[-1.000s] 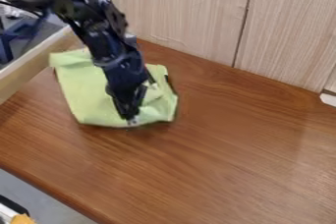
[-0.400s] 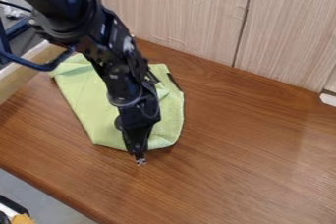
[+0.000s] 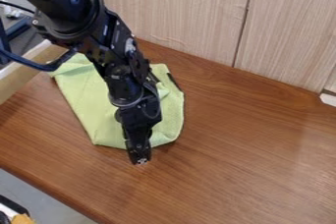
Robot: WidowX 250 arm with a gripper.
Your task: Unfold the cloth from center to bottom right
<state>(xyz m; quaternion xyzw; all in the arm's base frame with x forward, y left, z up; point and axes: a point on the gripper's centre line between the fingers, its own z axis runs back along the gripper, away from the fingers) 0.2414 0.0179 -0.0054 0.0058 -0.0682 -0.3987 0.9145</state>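
My black gripper points down at the wooden surface, its end just past the near edge of the light green cloth. The cloth lies left of the middle, with the arm crossing over it and hiding a strip down its centre. It reaches from the wooden rail at the upper left to the lower edge beside the gripper. Its right side is a rounded flap, with a dark strip along the upper right edge.
A brown wooden table carries the cloth. Pale wood panels stand along the back, and a light wooden rail borders the left. A white object is at the right edge.
The gripper has moved down the view from over the cloth to beyond its near edge. The cloth's lower part now extends farther toward the bottom and slightly right.
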